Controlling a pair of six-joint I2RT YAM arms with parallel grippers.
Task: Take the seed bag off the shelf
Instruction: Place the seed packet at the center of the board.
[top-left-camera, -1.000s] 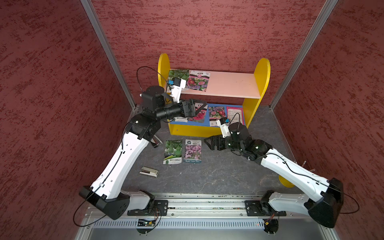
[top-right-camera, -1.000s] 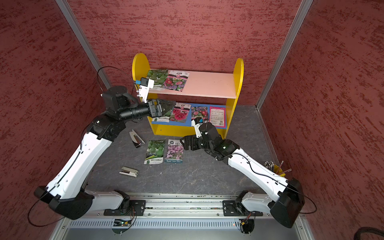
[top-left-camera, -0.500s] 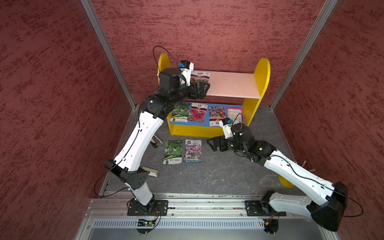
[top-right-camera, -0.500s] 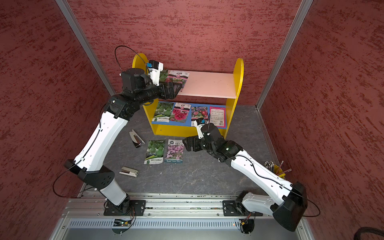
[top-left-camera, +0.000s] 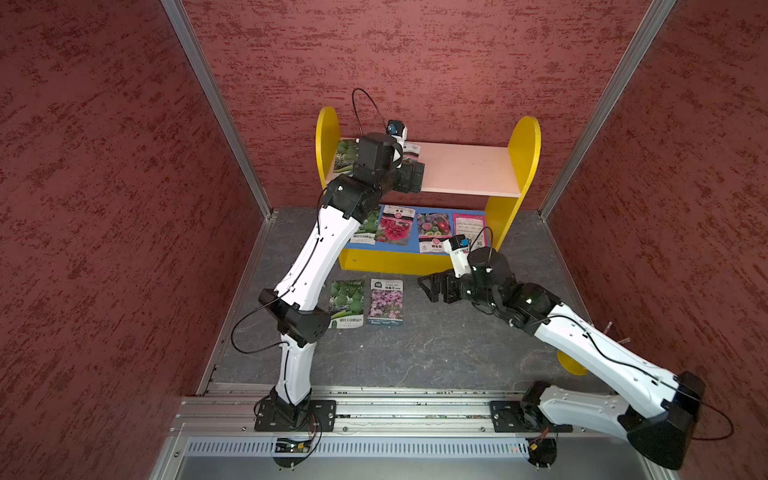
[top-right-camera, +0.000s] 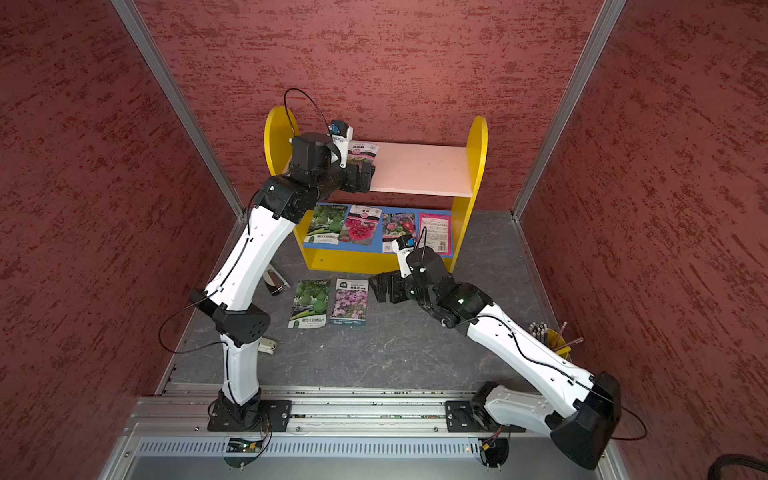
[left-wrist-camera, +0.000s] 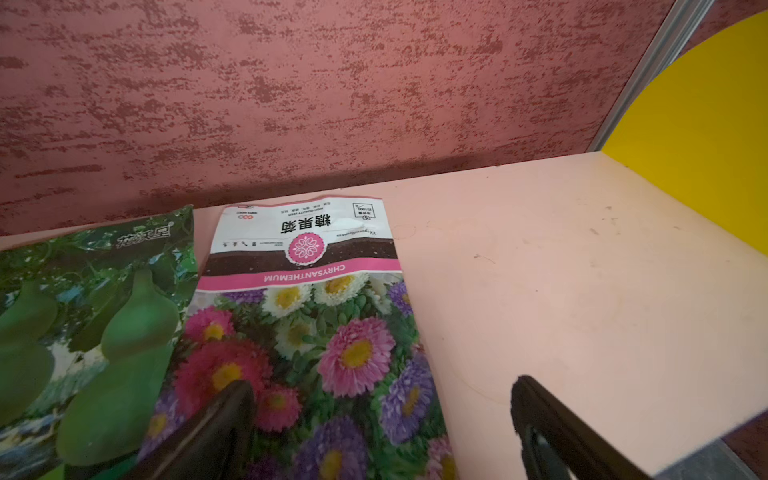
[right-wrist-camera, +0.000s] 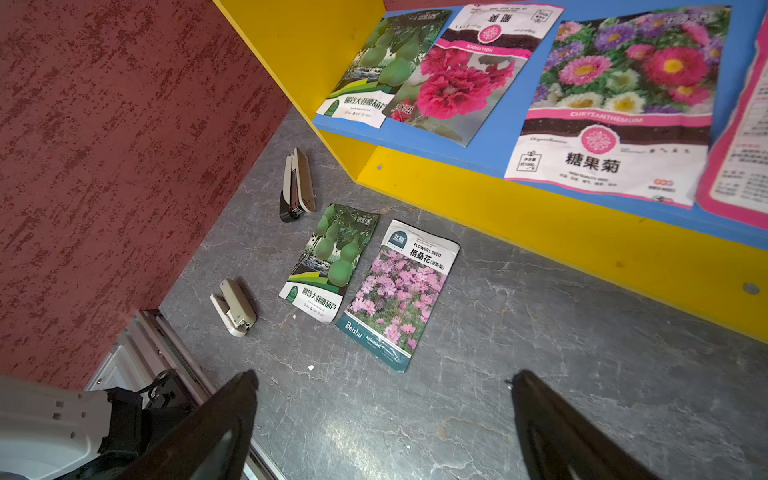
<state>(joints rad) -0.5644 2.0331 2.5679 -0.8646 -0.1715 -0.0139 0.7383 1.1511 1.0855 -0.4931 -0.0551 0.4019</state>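
The shelf (top-left-camera: 469, 170) (top-right-camera: 419, 166) stands against the back wall, with yellow side panels, a pink upper board (left-wrist-camera: 561, 270) and a blue lower board. Two seed bags lie at one end of the upper board: a chrysanthemum bag (left-wrist-camera: 332, 332) (top-right-camera: 363, 151) and a green gourd bag (left-wrist-camera: 104, 324) (top-left-camera: 345, 153). My left gripper (left-wrist-camera: 382, 415) (top-left-camera: 415, 176) hovers open over the chrysanthemum bag's near end, holding nothing. My right gripper (right-wrist-camera: 384, 407) (top-left-camera: 428, 286) is open and empty, well above the floor in front of the shelf.
Several seed bags (top-left-camera: 397, 224) (right-wrist-camera: 615, 104) lie on the lower board. A gourd bag (right-wrist-camera: 332, 262) and a pink-flower bag (right-wrist-camera: 399, 295) lie on the floor. Two staplers (right-wrist-camera: 297, 187) (right-wrist-camera: 235, 307) sit near the left wall. A yellow pencil cup (top-right-camera: 552, 340) stands behind the right arm.
My left arm has moved from in front of the shelf to the upper board and reached in over the bags there. The right arm has hardly moved.
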